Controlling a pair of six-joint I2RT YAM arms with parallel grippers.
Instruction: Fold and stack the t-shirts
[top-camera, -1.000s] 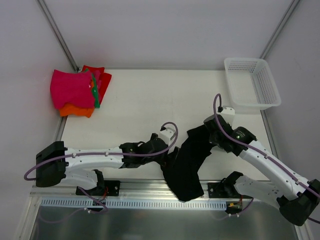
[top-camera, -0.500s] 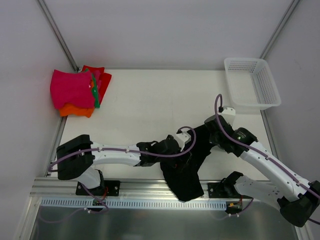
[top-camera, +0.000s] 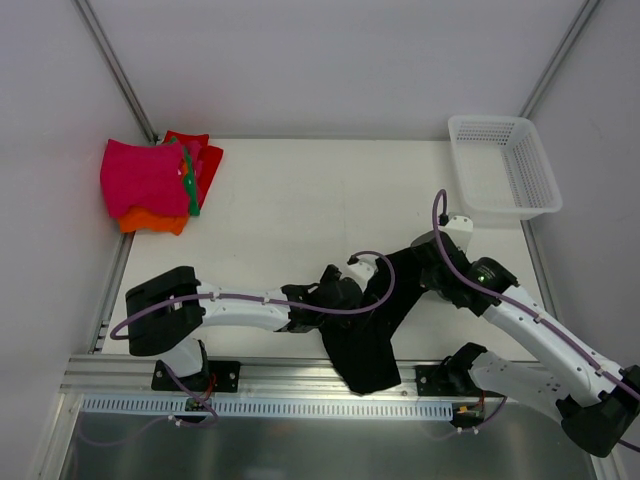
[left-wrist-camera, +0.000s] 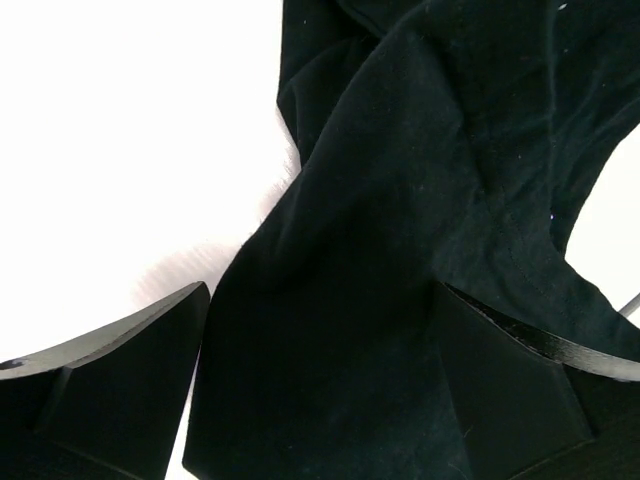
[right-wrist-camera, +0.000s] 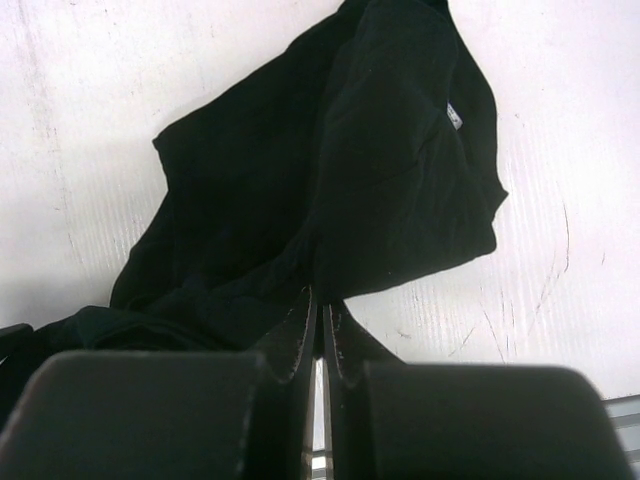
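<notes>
Right gripper (right-wrist-camera: 320, 298) pinches the black t-shirt (right-wrist-camera: 380, 150); left gripper (left-wrist-camera: 322, 290) gapes astride it, indistinct against cloth overhead.

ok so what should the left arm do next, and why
Probably close the left gripper: its open jaws sit either side of a fold of the black t-shirt, while the right gripper is shut on another part, so a second grip would let the arms spread it.
</notes>
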